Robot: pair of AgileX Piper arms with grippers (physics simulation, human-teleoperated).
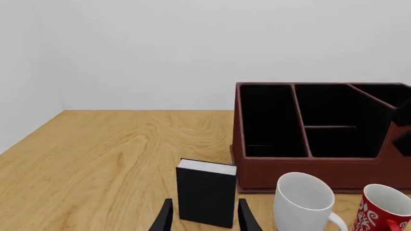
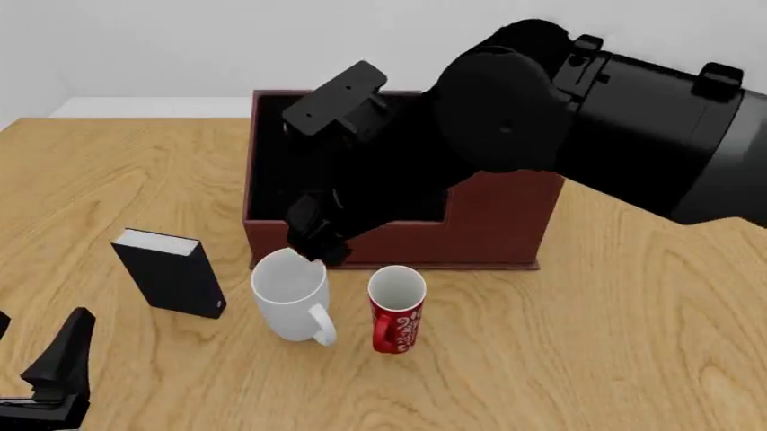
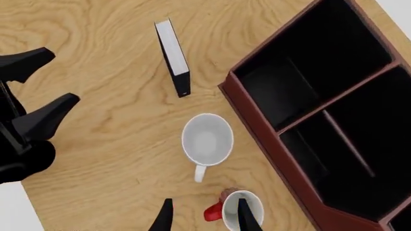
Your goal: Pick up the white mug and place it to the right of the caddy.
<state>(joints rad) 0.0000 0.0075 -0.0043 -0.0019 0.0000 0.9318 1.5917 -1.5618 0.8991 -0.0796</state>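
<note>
While the right gripper [image 3: 202, 216] hovers open and empty, it should centre over the white mug [image 2: 291, 293], avoiding the red mug [image 2: 396, 308] at three o'clock.

I see my right gripper [image 2: 314, 241] hanging high and off to the side of the white mug [image 2: 291, 295], beside the caddy [image 2: 494, 226].
</note>
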